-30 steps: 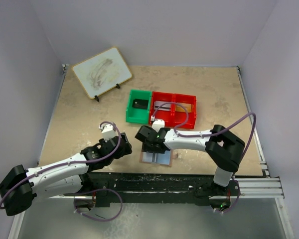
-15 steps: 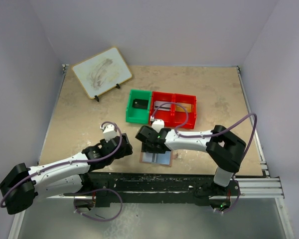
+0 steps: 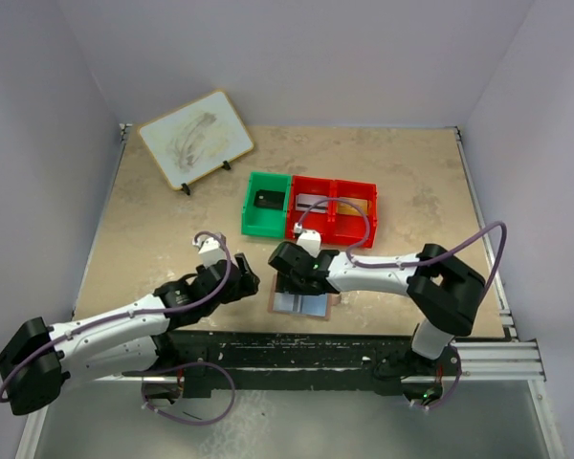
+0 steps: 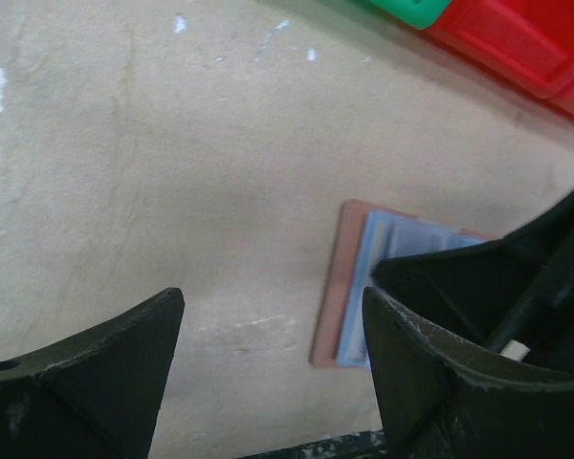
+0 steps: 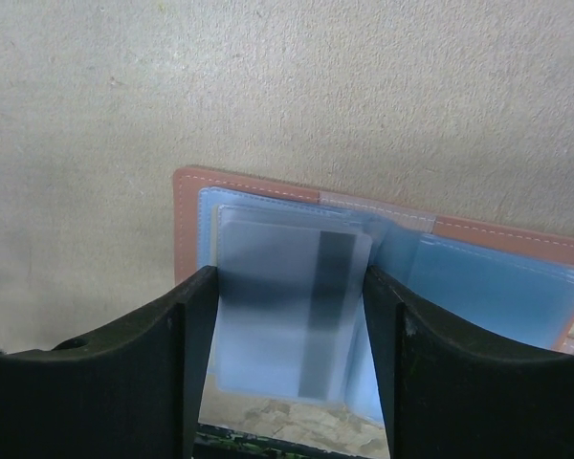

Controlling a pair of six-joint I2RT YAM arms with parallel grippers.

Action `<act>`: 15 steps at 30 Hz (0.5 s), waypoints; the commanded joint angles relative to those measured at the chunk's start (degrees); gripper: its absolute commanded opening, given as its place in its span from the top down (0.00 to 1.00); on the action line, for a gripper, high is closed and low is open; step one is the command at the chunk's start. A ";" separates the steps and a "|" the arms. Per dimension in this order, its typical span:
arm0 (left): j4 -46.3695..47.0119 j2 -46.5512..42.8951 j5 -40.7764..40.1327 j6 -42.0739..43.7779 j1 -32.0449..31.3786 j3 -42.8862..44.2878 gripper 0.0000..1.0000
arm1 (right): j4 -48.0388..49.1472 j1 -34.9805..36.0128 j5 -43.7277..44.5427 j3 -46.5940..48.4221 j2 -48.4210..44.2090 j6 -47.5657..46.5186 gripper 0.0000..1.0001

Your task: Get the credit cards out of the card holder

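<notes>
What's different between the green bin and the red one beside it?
The green bin is narrower, with one compartment; the red bin is wider, split in two. The green bin holds a small black item; the red bin holds pale flat pieces. Both are open-topped and sit side by side.

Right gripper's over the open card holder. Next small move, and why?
Probably raise the right gripper a touch and keep hold of the card: its fingers are closed on the edges of that striped card, just above the open card holder, and the card is already gripped.
</notes>
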 commanded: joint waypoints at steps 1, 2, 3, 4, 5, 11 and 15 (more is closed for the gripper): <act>9.51 -3.63 5.41 1.00 0.21 -1.12 0.28 | 10.92 -0.50 -6.22 -3.85 1.23 1.42 0.37; 11.43 -4.11 6.82 0.96 0.16 -2.02 0.30 | 12.40 -0.69 -6.86 -5.00 0.65 1.32 0.37; 13.17 -4.41 7.90 0.78 0.20 -2.91 0.31 | 13.49 -0.89 -7.25 -5.90 0.22 1.34 0.37; 14.70 -4.39 8.89 0.64 0.14 -3.74 0.33 | 14.40 -1.05 -7.41 -6.62 -0.25 1.52 0.37; 16.17 -4.21 10.32 0.61 0.13 -4.27 0.34 | 15.28 -1.29 -7.55 -7.46 -0.66 1.67 0.37; 23.78 0.72 16.61 2.82 -0.20 -5.78 0.37 | 19.56 -2.67 -9.81 -10.65 -1.84 1.64 0.37; 27.62 3.93 16.23 3.83 -2.64 -6.12 0.41 | 21.46 -2.80 -10.25 -11.64 -1.88 1.73 0.38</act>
